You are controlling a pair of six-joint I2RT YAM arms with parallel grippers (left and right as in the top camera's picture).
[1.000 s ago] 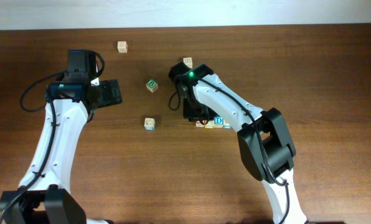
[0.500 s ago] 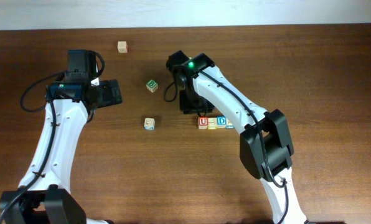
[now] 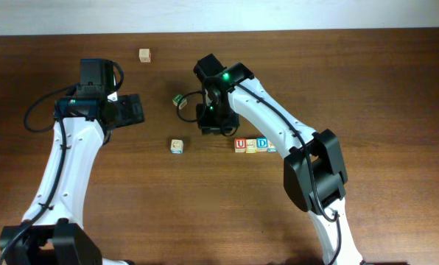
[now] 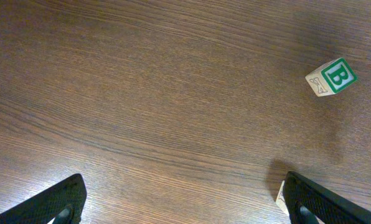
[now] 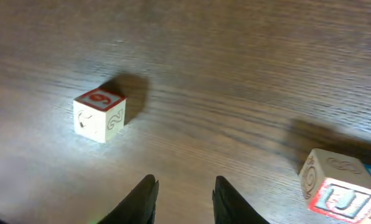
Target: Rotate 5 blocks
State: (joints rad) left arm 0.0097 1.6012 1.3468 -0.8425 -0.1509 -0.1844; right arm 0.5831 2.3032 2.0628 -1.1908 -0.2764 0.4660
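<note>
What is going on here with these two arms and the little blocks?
Nothing is held at this moment. The right gripper hovers low over the table, its fingers slightly apart and empty, with a red-topped block ahead on one side and the red U block on the other. The red U block stands in a short row with the blue D block. The left gripper hangs wide open and empty over bare wood, the green B block lying ahead of it.
</note>
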